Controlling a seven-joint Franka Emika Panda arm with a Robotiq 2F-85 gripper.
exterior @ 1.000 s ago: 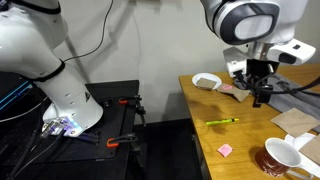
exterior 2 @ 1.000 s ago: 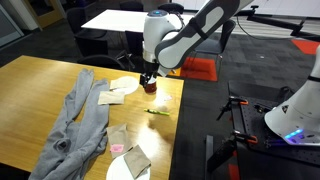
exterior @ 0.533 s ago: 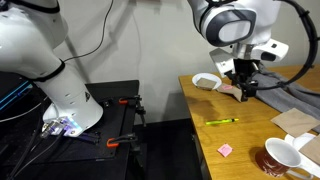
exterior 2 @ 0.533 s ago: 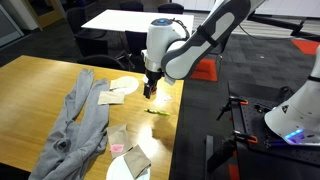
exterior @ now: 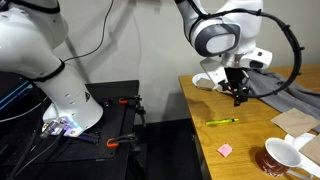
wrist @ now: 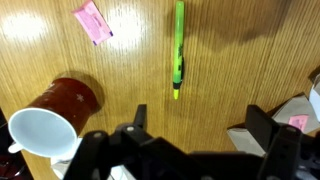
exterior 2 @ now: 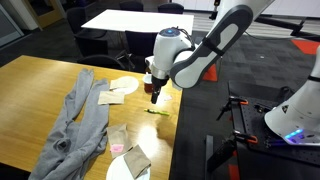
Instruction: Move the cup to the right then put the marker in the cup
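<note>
1. Wrist view only: the gripper [wrist: 200, 128] has its dark fingers [wrist: 140, 118] spread wide with nothing between them.
2. Just past the fingers, the cup [wrist: 62, 112] lies at the lower left, its white mouth towards the camera.
3. Farther on, the marker [wrist: 178, 45] lies flat on the wooden table [wrist: 240, 60], apart from the cup, and a pink square [wrist: 92, 20] lies beyond.
4. The exterior views add white plates [exterior: 207, 80] and a grey cloth [exterior 2: 85, 120].
5. The arm [exterior: 215, 35] arches over the table with the gripper pointing down, clear of the marker.
</note>
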